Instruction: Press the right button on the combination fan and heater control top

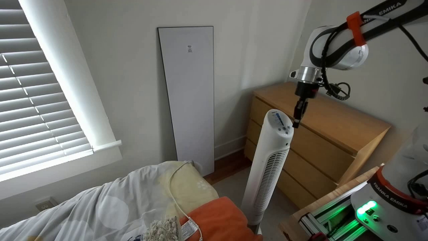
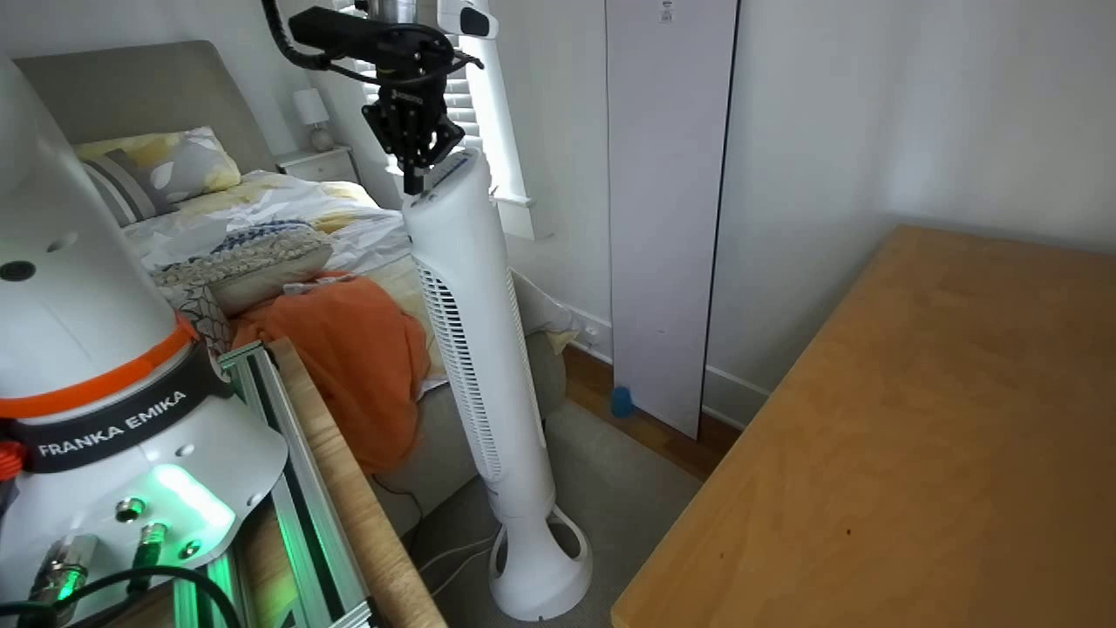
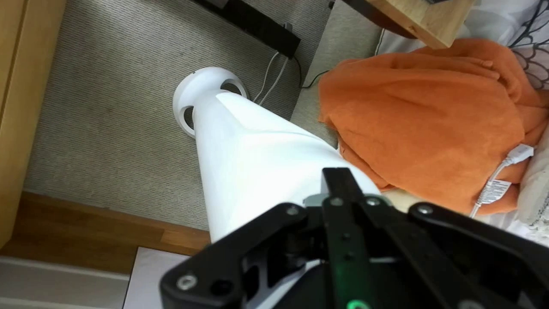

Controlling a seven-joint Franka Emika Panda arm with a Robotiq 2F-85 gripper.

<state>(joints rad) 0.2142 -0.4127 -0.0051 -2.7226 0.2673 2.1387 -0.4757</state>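
The combination fan and heater (image 1: 267, 167) is a tall white tower, upright on the floor; it also shows in an exterior view (image 2: 475, 349) and the wrist view (image 3: 257, 171). Its control top (image 1: 280, 121) is a slanted oval face with a blue patch and several small grey buttons (image 1: 284, 129) at its lower end. My gripper (image 1: 296, 125) is shut and empty and points down at the control top's lower edge, beside the buttons. In an exterior view the fingertips (image 2: 413, 185) overlap that edge. I cannot tell whether they touch. In the wrist view the gripper (image 3: 336, 174) hides the control top.
A wooden dresser (image 1: 334, 103) stands beside the tower. A bed with an orange blanket (image 2: 349, 358) is on its other side. A flat white panel (image 1: 190, 93) leans on the wall. The robot's wooden table edge (image 2: 349, 488) is close to the tower.
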